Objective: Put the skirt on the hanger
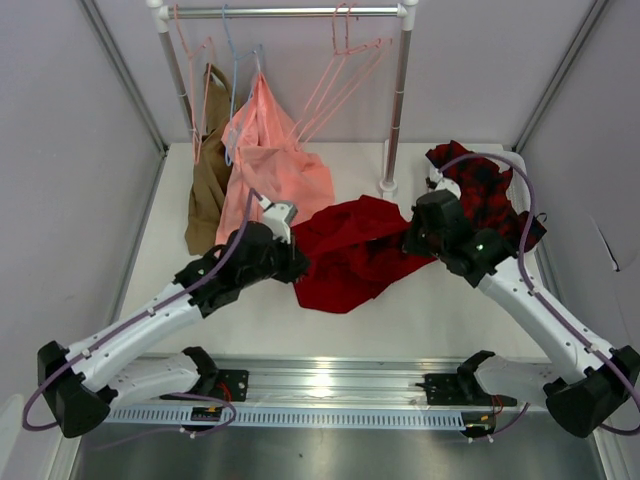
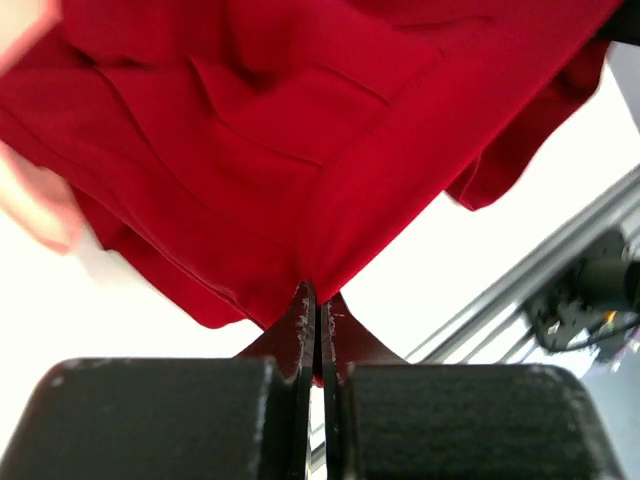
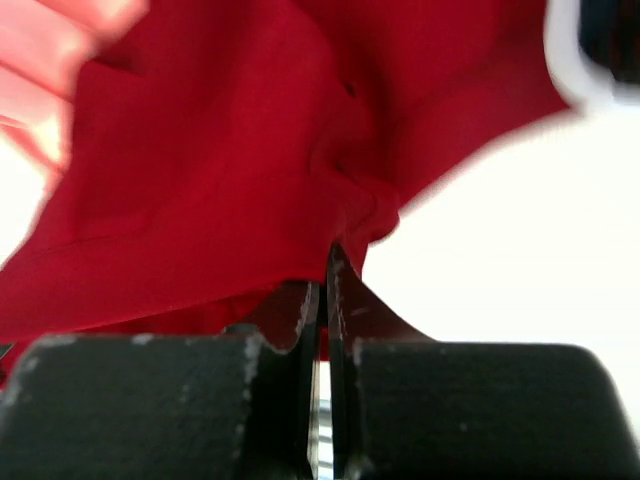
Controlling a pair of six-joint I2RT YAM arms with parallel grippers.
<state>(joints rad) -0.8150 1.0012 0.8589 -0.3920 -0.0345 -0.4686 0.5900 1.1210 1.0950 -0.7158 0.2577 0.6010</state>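
We see the plain deep-red fabric skirt bunched at the centre of the frame on the white table. Our left gripper is clenched on the skirt's left-of-frame edge. Our right gripper pinches its right-of-frame edge.

**A robot test cell in a lab**

Plain grey panel walls braced by metal struts close in a white table on three sides, like a booth. An aluminium rail runs along the near edge. Two white-and-black robot arms, the left arm and the right arm, are bolted to it, with purple cables looped along them. At the back stands a small clothes rail with wire hangers and garments. A red skirt sits between the arms.
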